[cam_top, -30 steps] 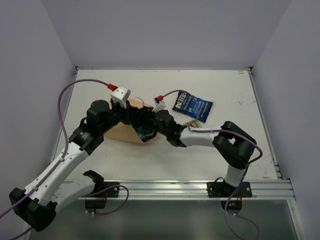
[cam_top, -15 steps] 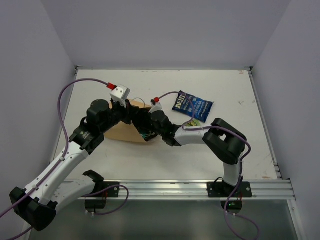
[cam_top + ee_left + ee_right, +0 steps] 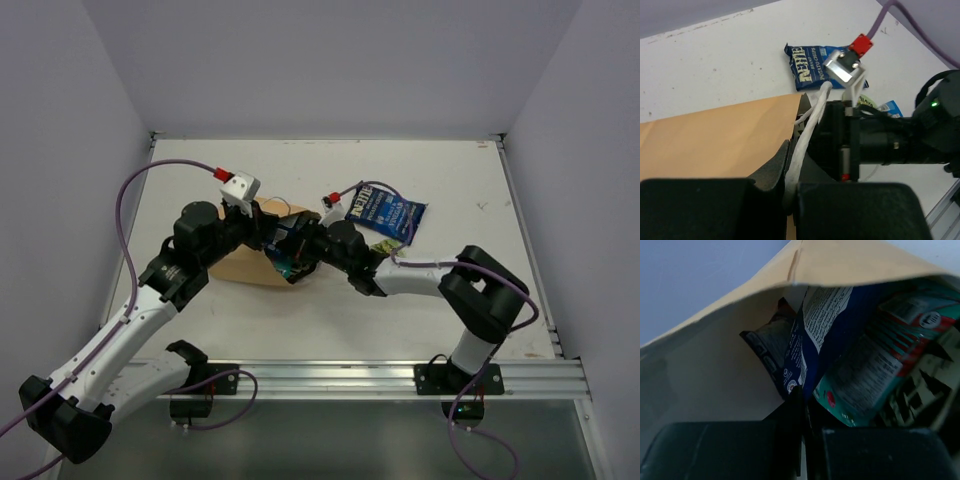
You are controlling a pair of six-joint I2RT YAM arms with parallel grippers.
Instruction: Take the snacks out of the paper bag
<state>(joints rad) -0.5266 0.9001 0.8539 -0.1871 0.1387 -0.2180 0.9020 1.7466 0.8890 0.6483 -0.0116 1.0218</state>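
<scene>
The tan paper bag [image 3: 240, 266] lies on its side, mouth toward the right. My left gripper [image 3: 262, 226] is shut on the bag's upper rim [image 3: 807, 127], holding the mouth up. My right gripper [image 3: 802, 396] sits in the mouth, shut on the lower edge of a blue-white packet [image 3: 812, 335]. A teal-white packet [image 3: 875, 370] leans beside it, and a dark packet [image 3: 767, 347] lies deeper inside. In the top view the right gripper [image 3: 300, 248] has the packets [image 3: 284, 256] showing at the bag's mouth. A dark blue chip bag [image 3: 385, 212] lies outside on the table.
A small green-and-white packet [image 3: 394, 243] lies just in front of the dark blue chip bag, close to the right forearm [image 3: 410, 277]. White walls close in the table on three sides. A metal rail [image 3: 400, 378] runs along the near edge.
My right gripper has closed on the blue-white packet and drawn back a little to the right, so packets now show at the bag's mouth. The left gripper has kept its hold.
</scene>
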